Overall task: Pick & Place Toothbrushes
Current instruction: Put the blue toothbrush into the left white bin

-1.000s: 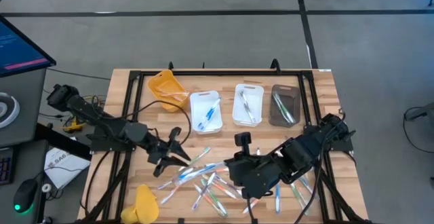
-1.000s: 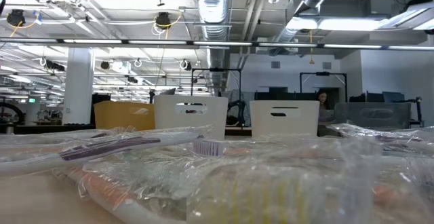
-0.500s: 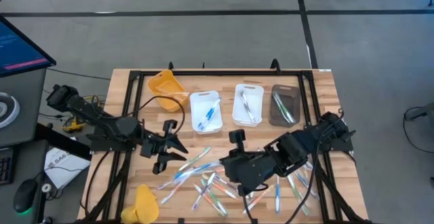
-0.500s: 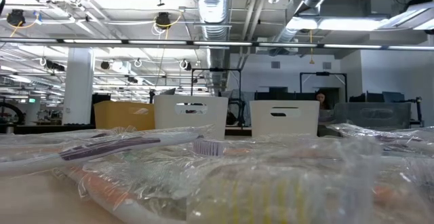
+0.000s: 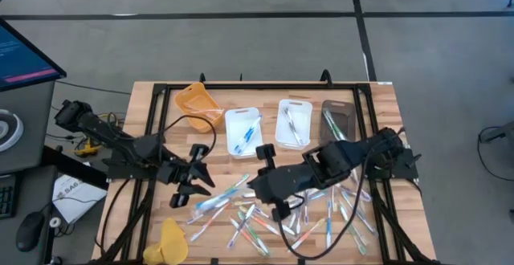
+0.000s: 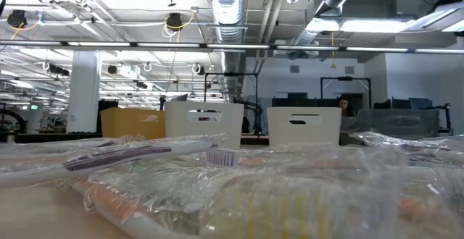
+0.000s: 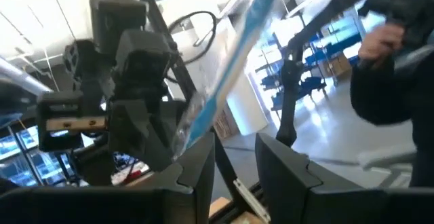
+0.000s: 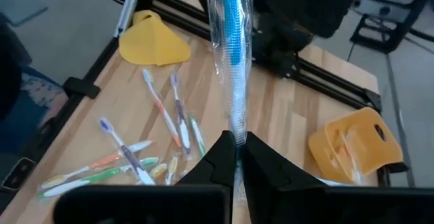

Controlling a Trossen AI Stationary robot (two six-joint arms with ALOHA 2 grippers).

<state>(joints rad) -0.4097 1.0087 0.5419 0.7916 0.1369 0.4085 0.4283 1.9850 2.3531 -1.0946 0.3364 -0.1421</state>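
1. The right gripper [image 8: 235, 157] pinches a wrapped blue toothbrush [image 8: 232, 61] that sticks out straight ahead of its fingertips.
2. The left gripper [image 7: 234, 157] stands narrowly parted; the same toothbrush [image 7: 224, 61] seems to sit just outside its fingers.
3. Loose toothbrushes [image 5: 249, 221] lie below both grippers.

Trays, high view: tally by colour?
white trays: 2
yellow tray: 1
dark tray: 1, partly covered by the right arm
Total: 4
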